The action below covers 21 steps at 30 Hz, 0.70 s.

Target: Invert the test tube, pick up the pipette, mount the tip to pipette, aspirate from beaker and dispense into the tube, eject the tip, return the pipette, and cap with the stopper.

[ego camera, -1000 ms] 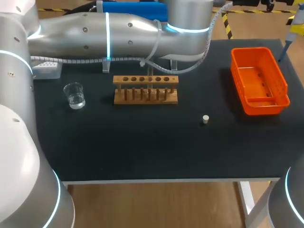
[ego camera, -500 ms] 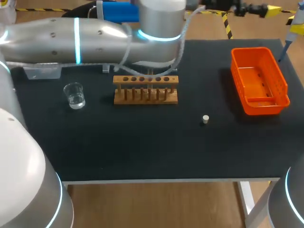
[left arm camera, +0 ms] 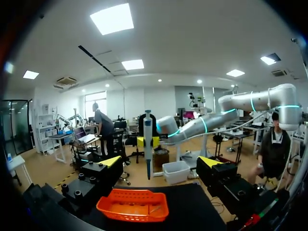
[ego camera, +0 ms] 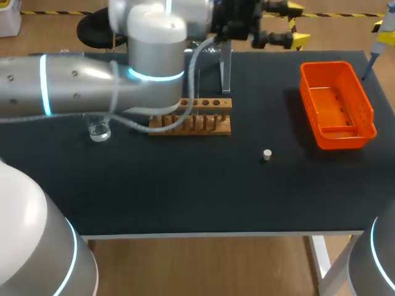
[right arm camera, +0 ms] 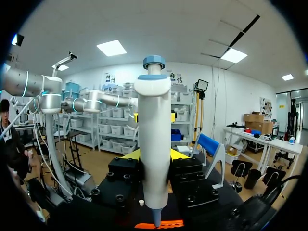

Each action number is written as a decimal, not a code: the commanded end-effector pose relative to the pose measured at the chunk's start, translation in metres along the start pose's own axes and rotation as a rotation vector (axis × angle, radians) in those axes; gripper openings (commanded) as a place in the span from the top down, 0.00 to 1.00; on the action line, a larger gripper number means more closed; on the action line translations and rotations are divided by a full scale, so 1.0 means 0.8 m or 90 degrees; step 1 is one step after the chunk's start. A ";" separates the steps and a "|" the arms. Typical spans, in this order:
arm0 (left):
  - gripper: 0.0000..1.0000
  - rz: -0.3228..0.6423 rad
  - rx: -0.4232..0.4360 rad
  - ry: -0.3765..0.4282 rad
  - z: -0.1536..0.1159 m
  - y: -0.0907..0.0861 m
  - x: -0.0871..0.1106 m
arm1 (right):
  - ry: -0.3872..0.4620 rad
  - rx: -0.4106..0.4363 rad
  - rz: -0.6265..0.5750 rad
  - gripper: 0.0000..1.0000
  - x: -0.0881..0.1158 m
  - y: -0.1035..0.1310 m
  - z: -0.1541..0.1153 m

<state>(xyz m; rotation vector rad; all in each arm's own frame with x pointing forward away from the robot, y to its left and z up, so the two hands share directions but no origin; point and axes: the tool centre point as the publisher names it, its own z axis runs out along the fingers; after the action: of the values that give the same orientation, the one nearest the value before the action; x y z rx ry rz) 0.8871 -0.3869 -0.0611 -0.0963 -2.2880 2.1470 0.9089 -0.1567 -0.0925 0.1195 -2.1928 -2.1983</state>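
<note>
Pipette (right arm camera: pixel 153 144) stands upright between my right jaws (right arm camera: pixel 154 155), which are closed on its white body from 2 sides. Its blue cap is up and its narrow end points down toward the surface (ego camera: pixel 185 197). From overhead only a bit of it shows, at about 2 o'clock, just past the surface's far right corner and beyond the orange basket (ego camera: pixel 336 105). My left wrist camera sees the pipette hanging in the air above the far side of that basket.

My left arm (ego camera: pixel 92 92) comes in from 9 o'clock and lies across the far half of the surface, ending at about 1 o'clock over the far edge. There my left jaws (ego camera: pixel 296 24) are spread wide with nothing between them. They point toward 3 o'clock, and the basket lies ahead of them and lower, well apart from the 2 yellow tips.

The wooden rack (ego camera: pixel 207 114) sits near 12 o'clock, with its left end hidden under my left arm. The beaker (ego camera: pixel 97 131) stands at about 10 o'clock, and only its lower part shows beneath the arm. The stopper (ego camera: pixel 266 155) lies alone at about 3 o'clock from the middle of the surface. It is between the rack and the basket, nearer me than both and touching neither. I cannot make out the test tube in the rack.
</note>
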 end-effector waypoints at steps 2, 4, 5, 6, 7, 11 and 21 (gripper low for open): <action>0.00 -0.006 0.052 -0.002 -0.074 0.028 0.019 | -0.001 0.002 0.000 1.00 0.001 0.002 0.000; 0.00 -0.008 0.051 -0.009 -0.089 0.038 0.022 | -0.001 0.002 0.000 1.00 0.001 0.002 0.000; 0.00 -0.010 0.052 -0.010 -0.096 0.043 0.024 | -0.001 0.002 0.000 1.00 0.001 0.002 0.000; 0.00 -0.017 0.055 -0.016 -0.105 0.049 0.026 | -0.001 0.002 0.000 1.00 0.001 0.002 0.000; 0.00 -0.013 0.061 -0.019 -0.113 0.054 0.028 | -0.001 0.002 0.000 1.00 0.001 0.002 0.000; 0.00 -0.021 0.063 -0.030 -0.143 0.073 0.037 | -0.001 0.002 0.000 1.00 0.001 0.002 0.000; 0.00 -0.032 0.058 -0.058 -0.200 0.099 0.054 | -0.001 0.002 0.000 1.00 0.001 0.002 0.000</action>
<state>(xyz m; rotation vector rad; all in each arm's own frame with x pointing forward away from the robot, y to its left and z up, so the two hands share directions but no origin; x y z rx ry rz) 0.8650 -0.2541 -0.1305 0.0455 -2.2044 2.2610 0.9089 -0.1567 -0.0925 0.1194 -2.1929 -2.1982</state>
